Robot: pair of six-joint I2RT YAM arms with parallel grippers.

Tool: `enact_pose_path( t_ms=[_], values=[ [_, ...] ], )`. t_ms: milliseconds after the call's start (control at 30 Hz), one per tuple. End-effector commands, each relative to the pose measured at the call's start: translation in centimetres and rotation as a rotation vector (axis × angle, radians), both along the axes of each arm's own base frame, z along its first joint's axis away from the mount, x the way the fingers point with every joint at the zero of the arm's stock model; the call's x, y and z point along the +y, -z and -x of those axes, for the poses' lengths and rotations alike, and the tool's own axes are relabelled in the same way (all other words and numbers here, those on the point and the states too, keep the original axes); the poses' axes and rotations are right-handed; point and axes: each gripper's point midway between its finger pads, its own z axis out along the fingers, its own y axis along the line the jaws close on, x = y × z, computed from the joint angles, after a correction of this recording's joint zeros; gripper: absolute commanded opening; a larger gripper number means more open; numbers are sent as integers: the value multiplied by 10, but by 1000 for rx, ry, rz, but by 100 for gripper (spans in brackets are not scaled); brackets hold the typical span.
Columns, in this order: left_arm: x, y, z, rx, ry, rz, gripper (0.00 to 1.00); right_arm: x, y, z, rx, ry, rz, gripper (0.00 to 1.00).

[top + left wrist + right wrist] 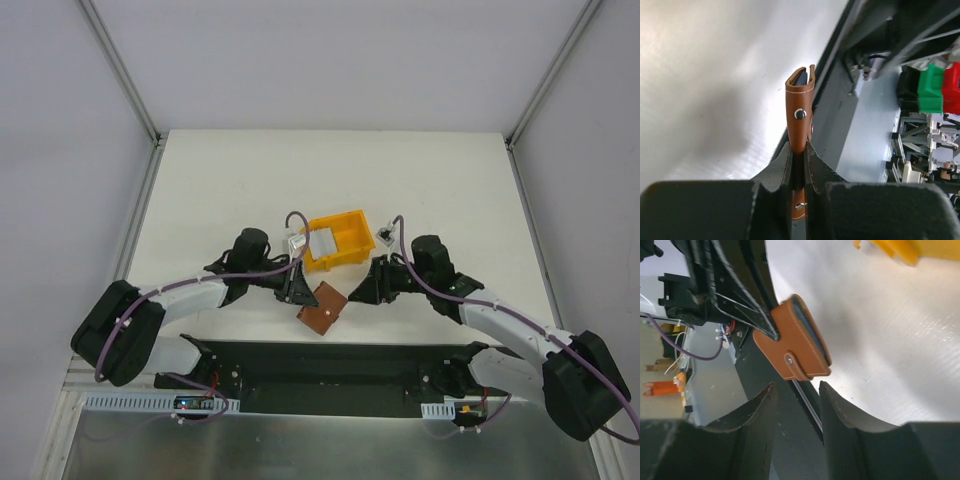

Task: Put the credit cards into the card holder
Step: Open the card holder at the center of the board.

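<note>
The brown leather card holder (322, 308) is folded shut, with its snap tab over the front, and is held just above the table's front edge. My left gripper (298, 290) is shut on one end of it; in the left wrist view the card holder (801, 107) stands out from between the fingertips (802, 150). My right gripper (366, 284) is open and empty, just right of the card holder (795, 342), jaws apart (796, 397) and not touching it. Light grey credit cards (320, 243) lie in the yellow bin (345, 225).
The yellow bin stands on the white table just behind both grippers; its edge shows in the right wrist view (890, 249). The black base plate (330, 365) runs along the near edge under the card holder. Grey walls enclose the table's sides.
</note>
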Motion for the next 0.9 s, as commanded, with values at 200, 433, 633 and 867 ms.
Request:
enact_pose_path(
  t_ms=[200, 433, 633, 867],
  values=[
    [-3, 62, 5, 63, 41, -163, 0, -3, 18, 8, -54, 5, 115, 41],
    [-6, 81, -1, 66, 8, -239, 0, 28, 42, 16, -11, -35, 159, 42],
    [-4, 87, -3, 63, -17, -263, 0, 38, 66, 18, 29, -63, 183, 41],
    [-2, 90, -1, 69, -24, -272, 0, 53, 66, 18, 31, -105, 123, 40]
  ],
)
